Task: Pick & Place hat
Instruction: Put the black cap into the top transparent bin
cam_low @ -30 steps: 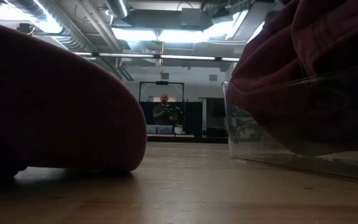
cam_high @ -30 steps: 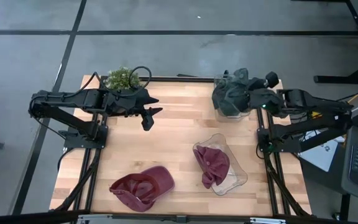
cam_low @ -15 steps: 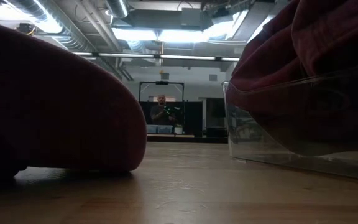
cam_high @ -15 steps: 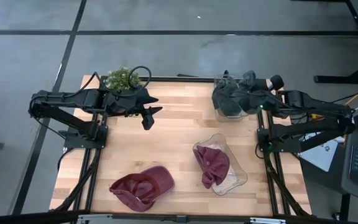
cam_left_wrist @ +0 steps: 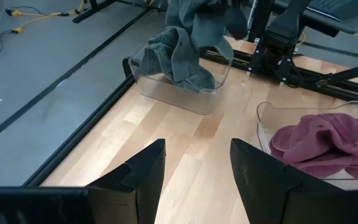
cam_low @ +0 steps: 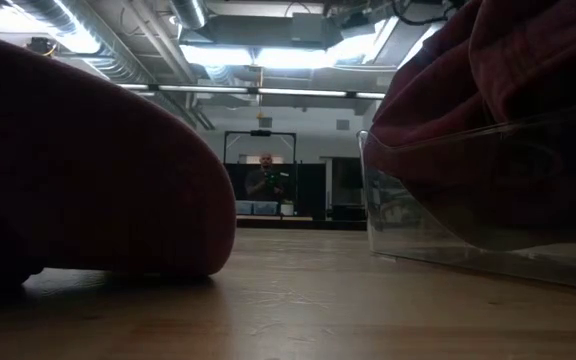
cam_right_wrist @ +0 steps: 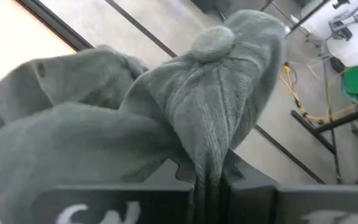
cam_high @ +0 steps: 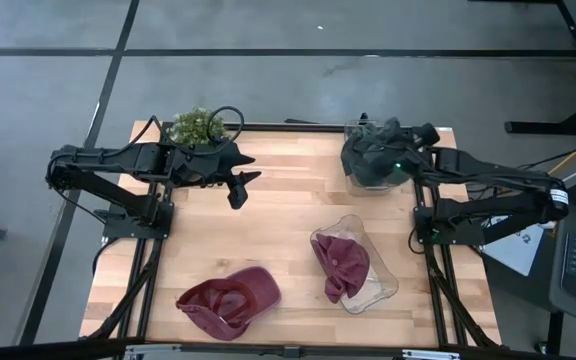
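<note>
A grey-green hat (cam_high: 373, 150) hangs over a clear bin (cam_high: 360, 180) at the table's far right, and my right gripper (cam_high: 400, 155) is shut on it. In the left wrist view the hat's lower folds (cam_left_wrist: 182, 59) reach down into the bin (cam_left_wrist: 166, 90). A maroon hat (cam_high: 230, 300) lies on its crown near the front edge. Another maroon hat (cam_high: 342, 264) lies in a clear tray (cam_high: 383, 290). My left gripper (cam_high: 238, 190) hovers open above the table's far left, touching nothing. My right gripper pinches a bunched fold of the grey hat's cloth (cam_right_wrist: 205, 163) between its two fingers. The crown with its top button (cam_right_wrist: 213, 38) bulges out beyond them. The fingers come from the table's right, slanting down. The hat hangs slack, its lower part inside the bin.
A small green plant (cam_high: 196, 125) stands at the far left corner behind my left arm. Bare wood lies in the table's middle (cam_high: 278, 215). In the low view a person (cam_low: 265, 180) stands far back in the room.
My right gripper has sunk and swung toward the table's left, over the clear bin, staying shut on the grey hat. The hat has gone down with it, so its lower folds sit deeper in the bin.
</note>
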`<state>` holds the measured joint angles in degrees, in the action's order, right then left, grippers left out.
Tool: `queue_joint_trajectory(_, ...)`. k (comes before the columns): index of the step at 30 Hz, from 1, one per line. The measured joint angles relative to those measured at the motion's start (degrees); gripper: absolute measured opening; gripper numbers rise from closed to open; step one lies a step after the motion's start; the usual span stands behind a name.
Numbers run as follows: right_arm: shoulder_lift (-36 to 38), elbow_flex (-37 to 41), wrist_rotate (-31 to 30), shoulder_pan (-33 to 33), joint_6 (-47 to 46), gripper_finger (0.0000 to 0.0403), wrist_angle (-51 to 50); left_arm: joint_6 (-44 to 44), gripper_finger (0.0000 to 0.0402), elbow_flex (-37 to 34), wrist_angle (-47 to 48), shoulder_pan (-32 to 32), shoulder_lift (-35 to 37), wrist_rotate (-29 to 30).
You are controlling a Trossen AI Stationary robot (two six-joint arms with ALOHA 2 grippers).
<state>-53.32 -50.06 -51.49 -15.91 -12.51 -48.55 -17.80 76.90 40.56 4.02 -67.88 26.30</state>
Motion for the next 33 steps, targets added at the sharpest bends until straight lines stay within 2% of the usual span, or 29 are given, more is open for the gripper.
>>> queue_joint_trajectory(6, -0.02, 5.71, 5.09, -2.69, 5.98, 0.0011, 16.55, -0.02, 0.0175, 0.0, 0.0, 0.01, 0.0, 1.11)
queue_joint_trajectory(10, -1.15, 6.53, 7.96, -4.8, 7.2, 0.0011, 22.29, -0.03, 0.0174, 0.0, 0.0, 0.01, 0.0, 1.12)
queue_joint_trajectory(13, -2.67, 6.53, 8.61, -6.4, 8.53, 0.0011, 24.6, -0.86, 0.0174, 0.0, 0.0, 0.0, 0.0, 1.12)
queue_joint_trajectory(18, -5.57, 6.53, 15.89, -9.16, 8.79, 0.0011, 27.77, -1.01, 0.0174, 0.0, -0.01, 0.0, 0.0, 1.12)
queue_joint_trajectory(26, -9.25, 6.53, 23.46, -11.28, 6.71, 0.0011, 36.22, -1.09, 0.0174, 0.0, -0.01, 0.01, 0.0, 1.1)
queue_joint_trajectory(33, -9.28, 6.53, 25.27, -12.69, -0.95, 0.0012, 31.36, -1.07, 0.0174, -0.02, -0.02, 0.02, 0.0, 1.1)
